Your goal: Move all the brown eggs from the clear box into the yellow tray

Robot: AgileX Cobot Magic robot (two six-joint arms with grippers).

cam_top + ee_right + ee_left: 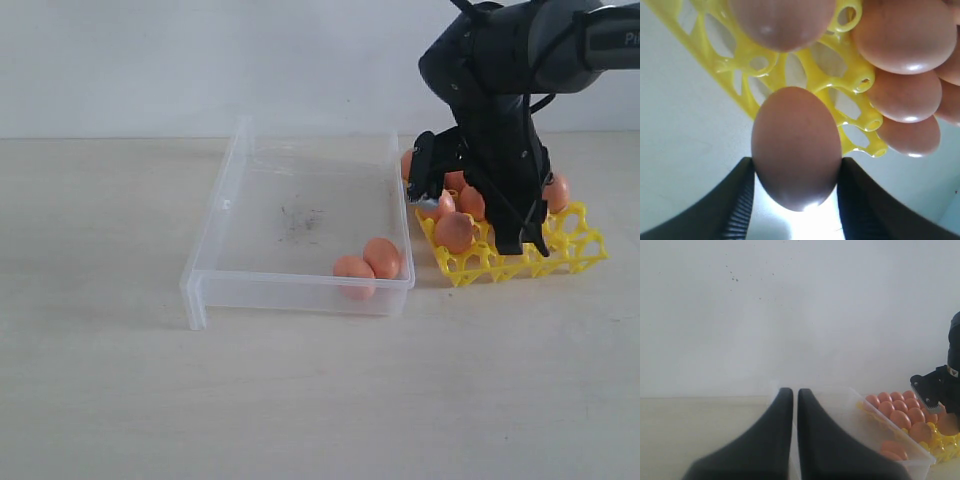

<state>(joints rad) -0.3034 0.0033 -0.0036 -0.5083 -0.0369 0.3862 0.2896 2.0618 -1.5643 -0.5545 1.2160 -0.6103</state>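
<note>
My right gripper (470, 218) (796, 167) is shut on a brown egg (455, 232) (796, 147), one finger on each side, low over the right part of the yellow tray (572, 243) (815, 75). Several brown eggs (471, 200) (905, 35) (900, 410) sit in the tray's cups. Two brown eggs (368, 263) lie in the near-right corner of the clear box (300, 292) (860, 412), left of the tray. My left gripper (795, 392) is shut with nothing between its fingers; it points toward the box from a distance and does not show in the exterior view.
The box's floor has dark scuffs (298, 220) near its middle. The right arm (520, 60) (945, 390) reaches down from the upper right over the tray. Box and tray rest on a pale tabletop (300, 400) with a white wall behind.
</note>
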